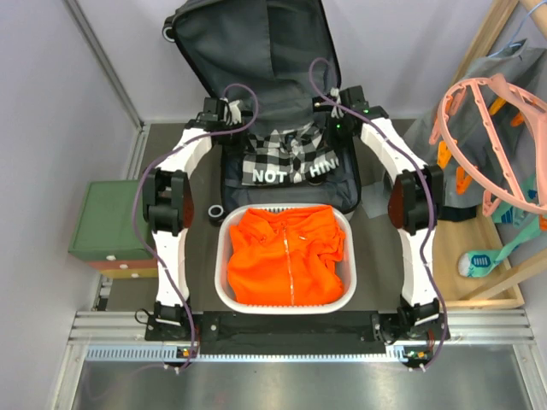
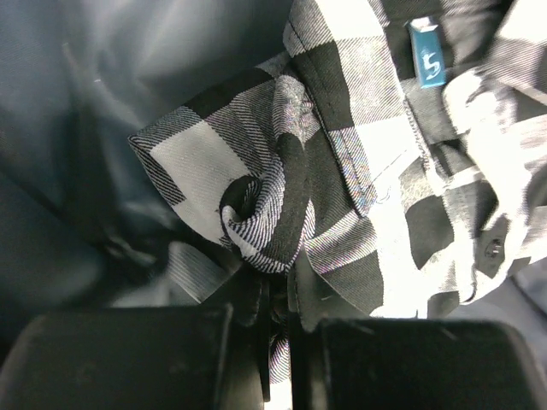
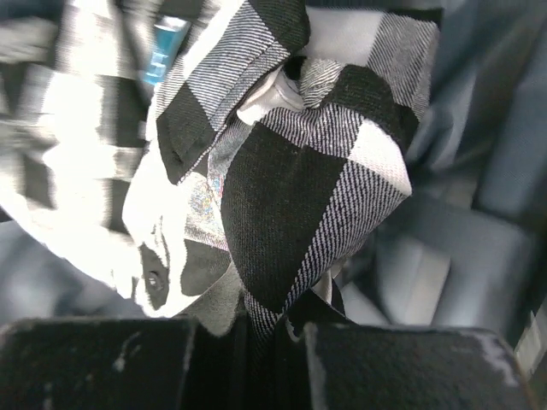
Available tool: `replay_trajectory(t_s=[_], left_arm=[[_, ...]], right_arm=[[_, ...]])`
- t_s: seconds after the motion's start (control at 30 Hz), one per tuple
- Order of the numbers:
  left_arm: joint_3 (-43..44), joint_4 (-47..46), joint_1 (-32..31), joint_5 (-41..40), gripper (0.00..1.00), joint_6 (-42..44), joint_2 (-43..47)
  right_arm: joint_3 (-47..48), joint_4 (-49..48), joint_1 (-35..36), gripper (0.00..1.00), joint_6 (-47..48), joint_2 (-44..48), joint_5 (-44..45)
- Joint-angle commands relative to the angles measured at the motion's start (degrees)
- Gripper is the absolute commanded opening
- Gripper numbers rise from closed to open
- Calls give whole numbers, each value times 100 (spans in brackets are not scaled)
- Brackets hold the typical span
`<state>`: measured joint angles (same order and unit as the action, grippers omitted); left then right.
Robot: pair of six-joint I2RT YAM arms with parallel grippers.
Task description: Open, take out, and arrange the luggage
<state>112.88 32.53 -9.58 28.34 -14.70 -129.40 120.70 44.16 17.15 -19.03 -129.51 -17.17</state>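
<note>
Left gripper (image 2: pixel 275 340) pinches a twisted fold of woven checked shirt (image 2: pixel 359 111). Right gripper (image 3: pixel 275 342) clamps another crumpled fold; smooth luggage (image 1: pixel 256 51) lining lies beyond.

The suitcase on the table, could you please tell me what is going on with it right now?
The luggage lies open with its lid up. Both arms reach inside: the left gripper and the right gripper are each shut on a fold of the checked shirt, one at each side. The shirt hangs bunched between them over the case. The white basket in front holds an orange garment.
</note>
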Motion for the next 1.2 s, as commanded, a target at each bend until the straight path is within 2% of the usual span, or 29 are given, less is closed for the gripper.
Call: replay_trajectory(t_s=[0.0, 0.3, 0.47, 0.7, 0.87, 1.03, 1.17], left_arm=[[357, 33, 27, 304, 0, 2, 943], [735, 420, 44, 409, 0, -16, 1549], [333, 937, 44, 506, 0, 370, 2260], [-2143, 1588, 27, 1137, 0, 1406, 3982], [-3095, 2388, -26, 1359, 0, 2216, 5073], [-4000, 2688, -96, 1691, 0, 2813, 5978], [-4747, 2320, -324, 1001, 0, 2982, 6260]], right_arm=[[129, -180, 105, 0, 180, 1340, 152], [76, -5, 201, 0, 215, 2060, 223], [-380, 329, 526, 0, 312, 2807, 477], [-2407, 550, 1580, 0, 225, 4705, 977], [-3963, 471, 2634, 0, -468, 6093, 1488], [-5222, 295, 3207, 0, -1076, 6658, 1585], [-6021, 172, 3260, 0, -1305, 6878, 1699]])
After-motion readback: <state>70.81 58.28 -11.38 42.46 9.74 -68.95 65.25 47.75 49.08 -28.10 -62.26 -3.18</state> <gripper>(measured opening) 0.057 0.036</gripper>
